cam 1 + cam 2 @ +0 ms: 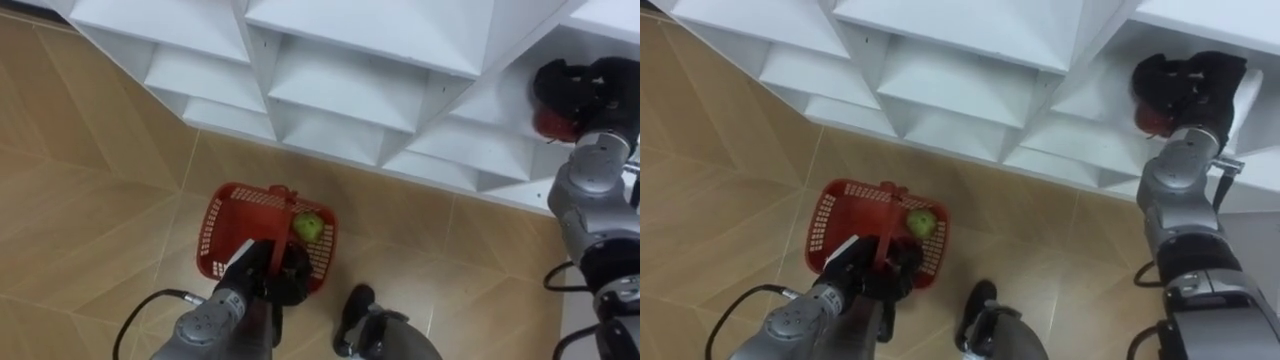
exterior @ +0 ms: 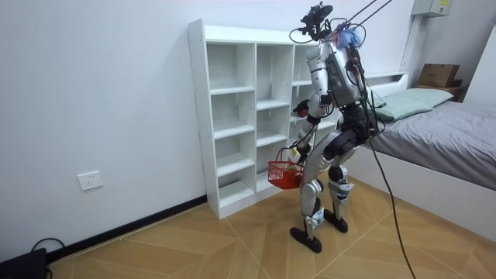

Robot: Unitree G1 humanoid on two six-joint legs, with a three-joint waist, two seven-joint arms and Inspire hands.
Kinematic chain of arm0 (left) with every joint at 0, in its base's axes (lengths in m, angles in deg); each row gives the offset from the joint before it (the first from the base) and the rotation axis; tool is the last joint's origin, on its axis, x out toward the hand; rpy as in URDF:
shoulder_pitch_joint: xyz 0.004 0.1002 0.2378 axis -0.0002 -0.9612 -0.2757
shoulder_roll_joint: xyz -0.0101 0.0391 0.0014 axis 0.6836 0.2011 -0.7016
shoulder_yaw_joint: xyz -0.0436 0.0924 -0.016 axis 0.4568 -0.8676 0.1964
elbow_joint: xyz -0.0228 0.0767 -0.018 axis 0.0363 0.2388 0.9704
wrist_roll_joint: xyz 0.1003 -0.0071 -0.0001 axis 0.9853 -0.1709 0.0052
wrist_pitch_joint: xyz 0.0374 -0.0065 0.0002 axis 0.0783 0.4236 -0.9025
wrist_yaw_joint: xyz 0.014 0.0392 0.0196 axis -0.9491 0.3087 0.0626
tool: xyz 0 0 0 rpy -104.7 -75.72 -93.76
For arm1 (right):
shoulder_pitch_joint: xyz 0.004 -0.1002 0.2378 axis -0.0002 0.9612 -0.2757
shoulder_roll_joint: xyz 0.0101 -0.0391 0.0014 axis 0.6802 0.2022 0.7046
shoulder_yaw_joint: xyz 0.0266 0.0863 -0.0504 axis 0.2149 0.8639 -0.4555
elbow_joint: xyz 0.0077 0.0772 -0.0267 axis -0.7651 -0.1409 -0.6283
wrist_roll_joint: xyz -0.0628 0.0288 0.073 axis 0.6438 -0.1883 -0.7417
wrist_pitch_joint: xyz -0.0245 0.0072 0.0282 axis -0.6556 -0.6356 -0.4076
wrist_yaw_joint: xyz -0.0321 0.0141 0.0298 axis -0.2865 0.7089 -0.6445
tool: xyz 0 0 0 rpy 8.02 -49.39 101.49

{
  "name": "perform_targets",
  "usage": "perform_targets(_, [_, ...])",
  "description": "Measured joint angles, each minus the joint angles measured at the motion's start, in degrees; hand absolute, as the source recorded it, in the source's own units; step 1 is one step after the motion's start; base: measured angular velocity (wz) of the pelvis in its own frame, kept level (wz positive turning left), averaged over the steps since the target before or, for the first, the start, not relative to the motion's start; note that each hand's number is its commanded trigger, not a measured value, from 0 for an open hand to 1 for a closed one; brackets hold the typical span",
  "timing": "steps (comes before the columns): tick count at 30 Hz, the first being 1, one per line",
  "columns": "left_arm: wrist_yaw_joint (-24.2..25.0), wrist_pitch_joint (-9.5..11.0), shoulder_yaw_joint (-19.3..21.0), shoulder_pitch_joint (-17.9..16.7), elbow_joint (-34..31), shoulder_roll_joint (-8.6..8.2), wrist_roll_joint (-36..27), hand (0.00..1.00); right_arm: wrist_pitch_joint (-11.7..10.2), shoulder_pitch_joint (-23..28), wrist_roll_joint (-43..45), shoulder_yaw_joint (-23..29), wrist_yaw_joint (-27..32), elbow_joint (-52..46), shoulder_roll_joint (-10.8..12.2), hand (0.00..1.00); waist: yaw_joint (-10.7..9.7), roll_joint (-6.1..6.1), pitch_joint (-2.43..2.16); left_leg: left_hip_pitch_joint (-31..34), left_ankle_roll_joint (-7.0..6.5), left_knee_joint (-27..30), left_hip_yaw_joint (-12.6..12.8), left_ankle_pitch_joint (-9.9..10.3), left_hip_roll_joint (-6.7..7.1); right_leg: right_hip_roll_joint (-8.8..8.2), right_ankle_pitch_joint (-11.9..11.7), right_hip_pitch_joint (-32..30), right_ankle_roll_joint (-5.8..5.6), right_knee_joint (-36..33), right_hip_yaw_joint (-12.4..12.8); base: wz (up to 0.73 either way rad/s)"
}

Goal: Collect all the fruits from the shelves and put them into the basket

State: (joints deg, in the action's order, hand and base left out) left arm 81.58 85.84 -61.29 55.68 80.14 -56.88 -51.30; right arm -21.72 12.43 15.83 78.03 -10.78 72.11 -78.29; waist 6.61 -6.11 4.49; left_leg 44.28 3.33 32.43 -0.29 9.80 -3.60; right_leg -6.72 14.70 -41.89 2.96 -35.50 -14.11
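Standing at a white open-shelved closet [image 1: 350,55] near a bed [image 2: 442,128], the robot gathers fruit. At the lower centre of the left eye view, its left hand [image 1: 270,278] is clenched round the upright handle of a red basket [image 1: 215,228]. The basket hangs above the wooden floor [image 1: 90,180], with one green fruit [image 1: 308,226] lying at its right-hand end. At the upper right, the right hand [image 1: 590,80] reaches into a shelf compartment, fingers curled over a red fruit [image 1: 550,123] and apparently gripping it. The step in hand looks like picking a second fruit. Next, that fruit must be lifted clear of the shelf's edge, carried down and left over the basket, and released beside the green one.
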Motion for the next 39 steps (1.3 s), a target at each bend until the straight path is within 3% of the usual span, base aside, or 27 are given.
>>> perform_targets(5, [0.0, 0.0, 0.1, 0.8, -0.1, 0.60, -0.2, 1.00, 0.0, 0.5, -3.4, -1.6, -2.3, -0.1, 1.2, 1.00, 0.1, 0.48, -0.17, -1.5, -0.01, -0.6, 0.2, 0.0, -1.10, 1.28, -1.5, 2.1, 0.18, 2.5, 0.0, -0.12])
perform_targets(13, [0.1, 0.4, 0.4, 0.6, -0.2, 0.27, -5.3, 1.00, 0.0, 3.9, -12.9, -3.2, -8.0, -1.6, 2.9, 1.00, -0.1, 1.91, -0.73, -7.0, -0.63, -3.6, 1.6, -0.6, -1.05, 1.53, -3.0, 7.2, -0.58, 6.0, 0.7, -0.06])
perform_targets(19, [0.1, 0.4, 1.8, 0.3, -0.2, 0.19, -5.6, 1.00, 0.2, 9.1, -18.6, -3.6, -14.3, -6.0, 6.1, 1.00, -1.6, 2.59, -1.13, -10.0, -0.97, -4.8, 2.0, -0.8, -0.80, 1.73, -3.6, 10.4, -1.18, 7.7, 1.3, -0.01])
perform_targets(22, [0.1, 0.4, 2.0, 0.2, -0.2, -0.47, -6.6, 1.00, 0.6, 10.9, -22.4, -4.4, -16.7, -6.0, 7.7, 1.00, -2.0, 2.96, -1.34, -11.1, -1.07, -4.9, 2.3, -0.8, -0.69, 1.79, -3.9, 11.5, -1.39, 8.1, 1.4, -0.01])
perform_targets(26, [0.0, 0.5, 3.2, 0.1, -1.2, -1.89, -6.6, 1.00, 0.7, 14.1, -24.0, -5.4, -20.1, -8.0, 8.4, 1.00, -2.3, 4.13, -2.05, -11.2, -1.41, -5.0, 2.5, -1.0, -0.77, 1.87, -4.7, 11.9, -1.56, 9.1, 1.3, -0.04])
perform_targets(30, [0.1, 1.5, 3.6, 0.0, -2.7, -1.86, -6.7, 1.00, 0.6, 16.7, -24.5, -5.9, -22.6, -11.1, 9.4, 1.00, -2.8, 4.60, -2.36, -12.5, -1.79, -5.9, 3.8, -1.3, -0.72, 1.82, -5.2, 12.2, -1.71, 9.1, 2.4, -0.12])
perform_targets(33, [0.5, 2.4, 3.7, -0.3, -3.0, -2.21, -6.8, 1.00, 0.6, 17.8, -25.4, -7.8, -23.6, -12.1, 10.9, 1.00, -3.2, 4.59, -2.38, -14.1, -1.94, -7.1, 5.4, -1.7, -0.74, 1.75, -5.5, 12.5, -1.78, 9.1, 3.6, -0.20])
perform_targets(39, [3.7, 2.8, 3.8, 0.0, -4.4, -4.12, -7.1, 1.00, 0.7, 17.8, -29.9, -9.3, -26.9, -12.1, 12.3, 1.00, -4.0, 4.58, -2.39, -14.4, -2.15, -7.9, 5.9, -2.4, -0.89, 1.96, -6.7, 12.7, -1.83, 10.4, 3.9, -0.04])
